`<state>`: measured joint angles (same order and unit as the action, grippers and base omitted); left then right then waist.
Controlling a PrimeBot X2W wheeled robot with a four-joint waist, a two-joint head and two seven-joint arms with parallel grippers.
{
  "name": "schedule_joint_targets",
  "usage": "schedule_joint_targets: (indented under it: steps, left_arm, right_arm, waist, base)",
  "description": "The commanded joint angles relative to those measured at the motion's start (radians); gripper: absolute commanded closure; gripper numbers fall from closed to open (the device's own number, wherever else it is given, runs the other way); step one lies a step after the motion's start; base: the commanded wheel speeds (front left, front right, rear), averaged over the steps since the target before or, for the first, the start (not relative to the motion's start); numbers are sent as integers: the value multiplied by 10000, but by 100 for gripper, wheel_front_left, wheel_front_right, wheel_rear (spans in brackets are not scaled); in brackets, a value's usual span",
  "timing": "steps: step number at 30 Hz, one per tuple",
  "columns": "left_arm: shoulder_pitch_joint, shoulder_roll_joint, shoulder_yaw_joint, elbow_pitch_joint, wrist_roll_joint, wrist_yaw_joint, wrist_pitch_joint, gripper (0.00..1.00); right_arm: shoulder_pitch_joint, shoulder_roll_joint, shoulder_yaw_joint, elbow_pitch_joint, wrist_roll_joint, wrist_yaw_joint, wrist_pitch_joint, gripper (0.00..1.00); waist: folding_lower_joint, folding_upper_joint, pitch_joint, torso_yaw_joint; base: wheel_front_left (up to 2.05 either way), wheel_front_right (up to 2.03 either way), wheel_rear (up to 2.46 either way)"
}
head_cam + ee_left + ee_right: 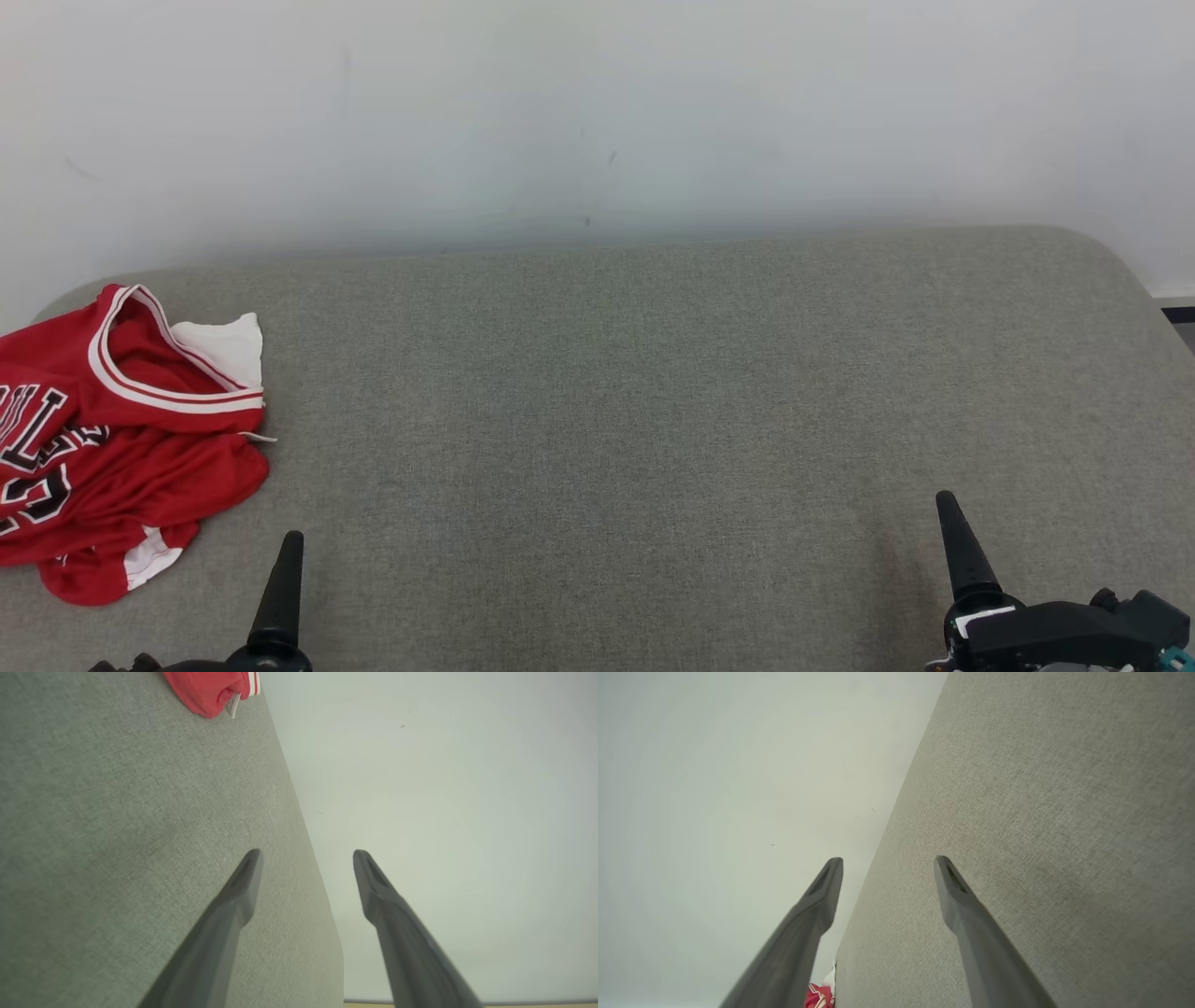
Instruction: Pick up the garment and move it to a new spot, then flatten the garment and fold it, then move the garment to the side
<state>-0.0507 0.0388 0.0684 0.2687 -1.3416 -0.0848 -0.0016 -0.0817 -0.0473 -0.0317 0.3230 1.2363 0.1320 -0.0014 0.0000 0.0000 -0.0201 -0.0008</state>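
Setup check, nothing grasped yet. The left gripper (pixel 307 853) has its fingers spread wide with nothing between them. The right gripper (pixel 888 859) is the same, jaws fully apart and empty. Both hang low over the near side of the grey padded surface (pixel 653 373).

The garment (pixel 121 439), a red jersey with white trim, lies in a crumpled heap ahead of the left gripper and off to its outer side, near it but not touching. From the right gripper it is well apart, across the whole width of the pad. I judge the left arm to be the one for the pickup.

The heap's long axis seems to run roughly fore-and-aft from the left hand, collar at the far end and hem nearer. Its outer part is cut off in the head view, so I cannot tell its full extent or whether it overhangs the pad's edge.

Room: bare fabric runs from the left hand inward to the right hand and forward to the pad's far edge, where the wall (pixel 597 112) rises. That middle stretch looks to me the obvious new spot. The risk I see is dragging the cloth off the outer edge while closing on it.
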Motion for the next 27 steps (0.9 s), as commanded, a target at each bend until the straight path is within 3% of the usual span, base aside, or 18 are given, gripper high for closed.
schedule_joint_targets:
  steps: [1,15,27]
  left_arm:
    - [-28,57,-50,-213,384,67,-92,0]
    - [203,74,-582,-489,3660,488,-616,0]
    - [287,89,-870,-395,5747,768,-979,0]
  right_arm:
    - [-239,-36,36,-149,-436,-5,-95,0]
    - [-370,-26,350,162,-3477,-8,-618,0]
    - [-386,-28,514,398,-4962,-10,-980,0]
  waist:
    - [0,0,-6,1]
    - [0,0,-123,-4]
    - [0,0,-251,-18]
  base:
    - [0,0,0]
    - [0,0,0]
    - [0,0,0]
